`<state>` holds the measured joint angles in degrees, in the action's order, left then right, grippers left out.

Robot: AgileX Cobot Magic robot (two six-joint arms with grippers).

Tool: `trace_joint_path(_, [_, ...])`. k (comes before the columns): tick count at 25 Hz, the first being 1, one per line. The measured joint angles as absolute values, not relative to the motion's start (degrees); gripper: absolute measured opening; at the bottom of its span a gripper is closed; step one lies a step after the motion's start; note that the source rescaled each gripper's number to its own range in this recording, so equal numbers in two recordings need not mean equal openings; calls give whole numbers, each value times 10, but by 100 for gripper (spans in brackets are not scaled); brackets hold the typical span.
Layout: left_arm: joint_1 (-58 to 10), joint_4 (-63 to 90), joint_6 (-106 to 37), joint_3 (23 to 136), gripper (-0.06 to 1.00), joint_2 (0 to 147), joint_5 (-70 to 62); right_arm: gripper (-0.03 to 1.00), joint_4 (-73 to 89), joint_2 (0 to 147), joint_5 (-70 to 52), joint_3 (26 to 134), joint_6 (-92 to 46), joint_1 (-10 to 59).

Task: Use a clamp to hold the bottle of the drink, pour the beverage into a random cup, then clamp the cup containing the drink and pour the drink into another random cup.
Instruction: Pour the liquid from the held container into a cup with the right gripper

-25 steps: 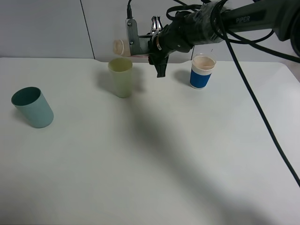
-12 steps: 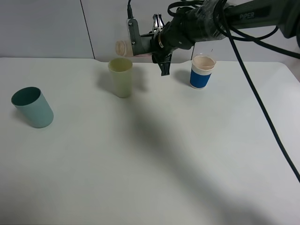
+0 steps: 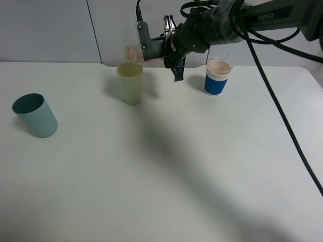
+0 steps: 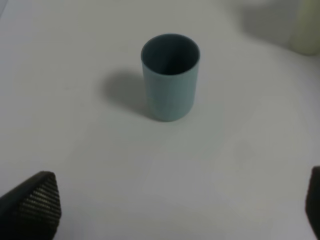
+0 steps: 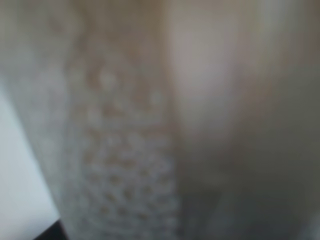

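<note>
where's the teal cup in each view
Exterior high: the teal cup stands far left on the table.
Left wrist: the cup sits near mid-frame, ahead of the open fingers.
Right wrist: not in it; only a blurred close-up.
Shared landmark: the yellow-green cup, also at the left wrist picture's edge.

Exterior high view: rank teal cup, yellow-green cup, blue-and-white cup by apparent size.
1. teal cup: looks largest, but it is nearest the camera, so true size is unsure.
2. yellow-green cup: tallest of the far pair.
3. blue-and-white cup: shorter, similar width.

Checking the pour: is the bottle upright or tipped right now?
Tipped: the bottle lies sideways in the right gripper, mouth above the yellow-green cup.
</note>
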<state>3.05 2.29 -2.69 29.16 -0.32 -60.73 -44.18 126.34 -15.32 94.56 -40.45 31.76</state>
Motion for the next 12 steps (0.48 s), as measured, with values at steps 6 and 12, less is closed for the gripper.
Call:
trace_joint_path(6, [31,23,-27,292,100,-3,-607,4,-442,1263,-153,946,-428,318])
trace_joint_path(12, [31,23,-27,292,100,-3,-607,4,-453,1263,-153,946,-428,318])
